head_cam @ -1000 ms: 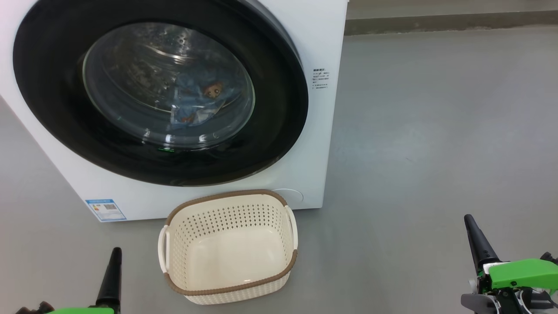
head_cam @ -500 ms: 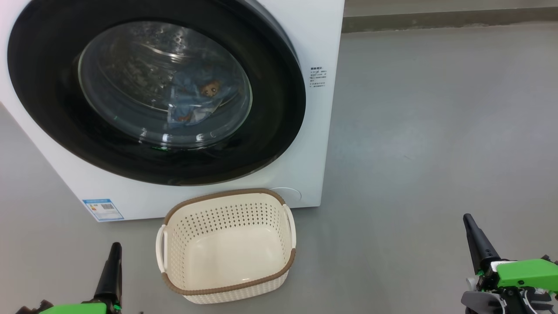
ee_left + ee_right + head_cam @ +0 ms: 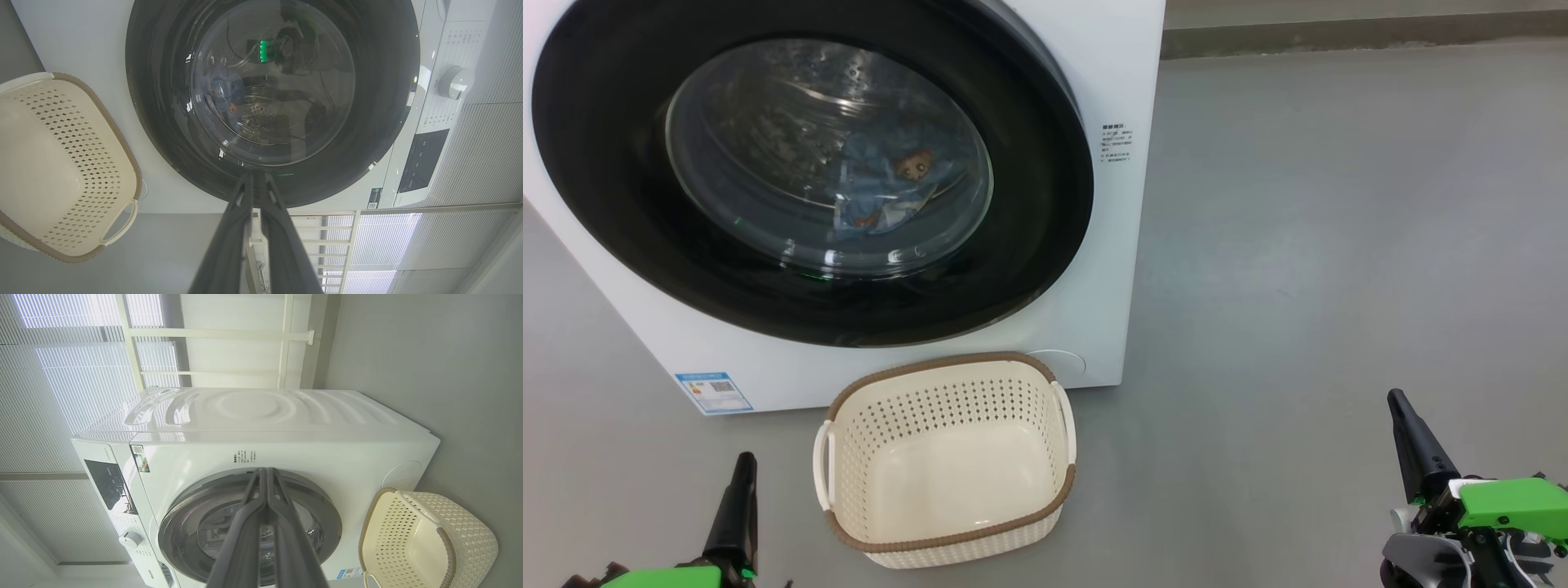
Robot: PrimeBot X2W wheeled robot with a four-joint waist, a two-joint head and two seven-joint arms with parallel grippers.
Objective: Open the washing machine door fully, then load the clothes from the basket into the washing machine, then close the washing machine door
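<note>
The big white front-loading washing machine (image 3: 1123, 245) stands on the grey floor, filling the upper left of the head view. Its large round door with the wide glossy black rim and bulging clear glass window (image 3: 613, 204) lies shut against the front. By my reading the door is rigid and fairly heavy, and its gloss would be slick under hard fingers. The rim's outer edge is the likely place to hook it, though I cannot make out a handle recess.

The small rectangular cream-white perforated plastic basket with a brown woven-look rim (image 3: 947, 361) sits just before the machine with no fabric in it. It looks light and stiff, best carried by its white side handles.

The soft light-blue clothes with orange-brown cartoon prints (image 3: 890, 184) lie inside the drum behind the glass. They are limp and light, so any raised fold would do for a pinch.

The left gripper (image 3: 743, 467) and the right gripper (image 3: 1400, 404) hang low, well apart from everything. Each pair of dark fingers is pressed together, holding and touching nothing.
</note>
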